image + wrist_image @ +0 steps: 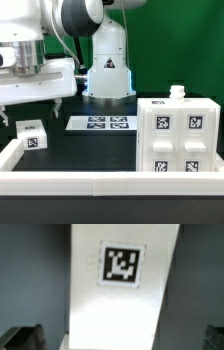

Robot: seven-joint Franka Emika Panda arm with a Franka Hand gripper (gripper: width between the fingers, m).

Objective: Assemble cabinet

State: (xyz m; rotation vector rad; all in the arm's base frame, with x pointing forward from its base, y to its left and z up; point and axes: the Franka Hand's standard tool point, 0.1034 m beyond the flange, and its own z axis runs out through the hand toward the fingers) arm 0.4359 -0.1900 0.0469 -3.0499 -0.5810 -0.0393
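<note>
The cabinet (pixel 180 140) is a large white box at the exterior view's right, with four small tagged panels on its front and a small knob on top. A small white tagged part (pixel 33 135) lies on the dark table at the exterior view's left. My gripper (pixel 33 112) hovers just above it, open and empty. In the wrist view the white part (pixel 120 286) with one black-and-white tag runs lengthwise between my gripper's (pixel 120 339) dark fingertips (pixel 25 336), which stand wide apart on either side without touching it.
The marker board (pixel 100 123) lies flat in front of the robot base (pixel 108 75). A low white wall (pixel 100 183) runs along the table's front and left edges. Dark table (pixel 90 150) lies between the small part and the cabinet.
</note>
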